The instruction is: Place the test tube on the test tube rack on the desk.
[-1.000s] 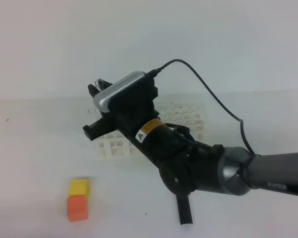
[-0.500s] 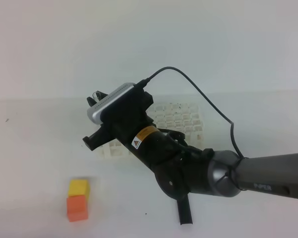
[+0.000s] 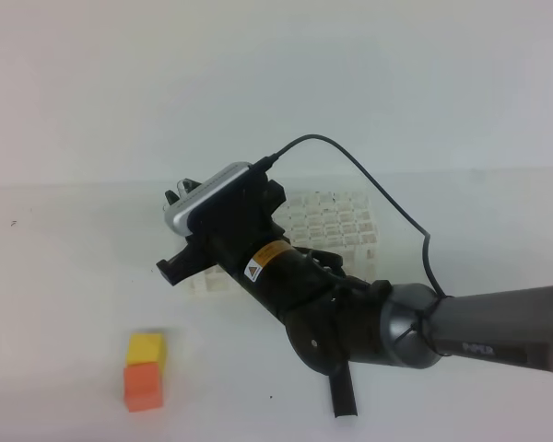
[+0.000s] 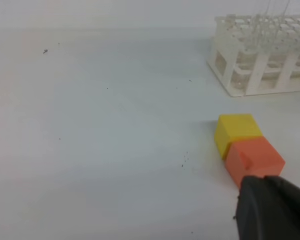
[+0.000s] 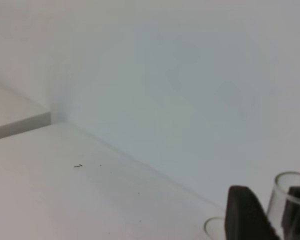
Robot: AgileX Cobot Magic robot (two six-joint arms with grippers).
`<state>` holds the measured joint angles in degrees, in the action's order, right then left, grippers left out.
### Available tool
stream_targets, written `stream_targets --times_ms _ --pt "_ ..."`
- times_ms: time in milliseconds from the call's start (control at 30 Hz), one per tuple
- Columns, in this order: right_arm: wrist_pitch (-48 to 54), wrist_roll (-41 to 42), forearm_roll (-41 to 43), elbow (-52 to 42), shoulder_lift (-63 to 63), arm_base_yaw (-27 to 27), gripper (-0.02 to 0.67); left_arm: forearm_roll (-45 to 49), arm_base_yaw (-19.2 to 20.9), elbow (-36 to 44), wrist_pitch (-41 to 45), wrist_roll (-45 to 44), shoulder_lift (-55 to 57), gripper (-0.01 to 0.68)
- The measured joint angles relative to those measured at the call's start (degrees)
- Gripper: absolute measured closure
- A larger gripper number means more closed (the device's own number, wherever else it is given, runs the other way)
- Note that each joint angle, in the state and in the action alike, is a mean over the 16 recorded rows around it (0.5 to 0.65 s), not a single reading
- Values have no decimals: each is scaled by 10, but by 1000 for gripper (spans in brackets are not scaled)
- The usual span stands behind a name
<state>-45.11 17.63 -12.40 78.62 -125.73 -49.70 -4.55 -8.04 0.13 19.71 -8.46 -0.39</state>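
- Exterior high view: the fingers of the right gripper (image 3: pixel 178 196), in the centre-left of the frame, are mostly hidden behind the silver wrist camera, so I cannot tell here how far apart they stand. The gripper hangs over the left end of the white plastic grid test tube rack (image 3: pixel 336 224), which stands on the plain white desk (image 3: pixel 64 276). The tube does not show here. A yellow cube (image 3: pixel 147 349) and an orange cube (image 3: pixel 143 386) sit touching at lower left; a black tool handle (image 3: pixel 343 391) pokes out below the arm.
- Left wrist view: only a dark corner of the left gripper (image 4: pixel 272 210) shows at lower right, and its finger state cannot be told. The rack fills the upper right, with faint clear lines rising from its top toward the frame's upper edge; they may be glass.
- Right wrist view: at lower right a dark finger (image 5: pixel 245 212) and a second dark edge flank the slender clear glass test tube (image 5: pixel 286 200), apparently clamped on it. Its open rim faces up, so its long axis runs roughly vertical.
- Judgement: the tube is held upright above or just entering the rack; lowering it fully into a hole and letting go remain.
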Motion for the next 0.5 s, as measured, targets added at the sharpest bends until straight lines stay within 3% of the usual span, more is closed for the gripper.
stream_targets --times_ms 267,500 --pt "-5 0 -2 0 -1 0 399 0 0 0 0 0 0 674" --pt "0 16 -7 0 3 0 385 0 0 0 0 0 0 674"
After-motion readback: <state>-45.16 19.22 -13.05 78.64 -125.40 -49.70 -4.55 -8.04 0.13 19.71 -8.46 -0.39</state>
